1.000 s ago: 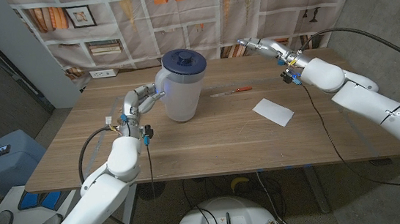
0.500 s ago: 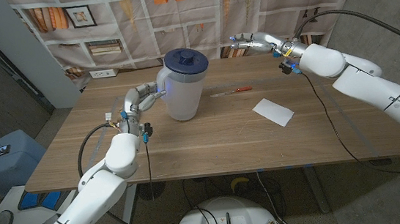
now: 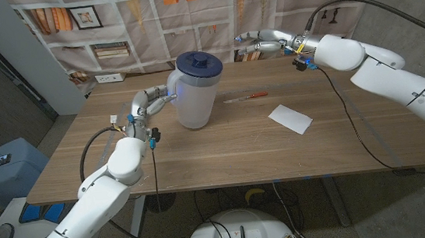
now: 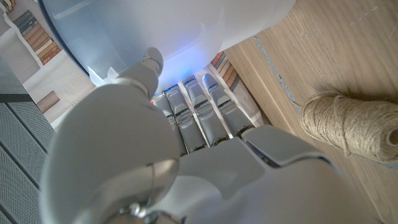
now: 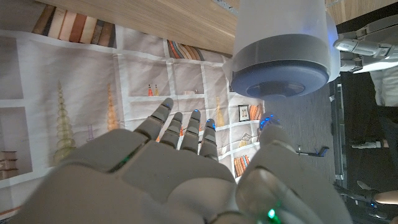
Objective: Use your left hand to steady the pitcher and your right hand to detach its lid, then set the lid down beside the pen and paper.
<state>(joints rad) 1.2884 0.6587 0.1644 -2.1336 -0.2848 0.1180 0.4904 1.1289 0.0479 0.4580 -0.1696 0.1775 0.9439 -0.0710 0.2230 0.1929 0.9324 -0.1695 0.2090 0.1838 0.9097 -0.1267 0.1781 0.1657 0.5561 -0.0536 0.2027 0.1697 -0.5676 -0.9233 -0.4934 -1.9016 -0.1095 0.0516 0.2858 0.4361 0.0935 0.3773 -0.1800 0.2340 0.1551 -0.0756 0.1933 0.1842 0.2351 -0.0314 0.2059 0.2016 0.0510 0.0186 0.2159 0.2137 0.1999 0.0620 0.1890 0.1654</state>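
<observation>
Pitcher (image 3: 194,93), left of the pen (image 3: 246,97), looks light, smooth and tippy; left hand (image 3: 151,103) grips its handle side, while right hand (image 3: 256,43) hangs spread and empty near the lid (image 3: 196,63), probably best gripped around its rim.

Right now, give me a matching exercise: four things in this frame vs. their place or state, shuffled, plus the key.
Things:
1. lid
2. left hand
3. right hand
4. paper

Place or state:
A. open in the air, off to the pitcher's right-arm side
B. flat on the table, in front of the pen on the right arm's side
C. dark blue, seated on the pitcher
D. against the pitcher's side

Pairs: 1-C, 2-D, 3-A, 4-B
</observation>
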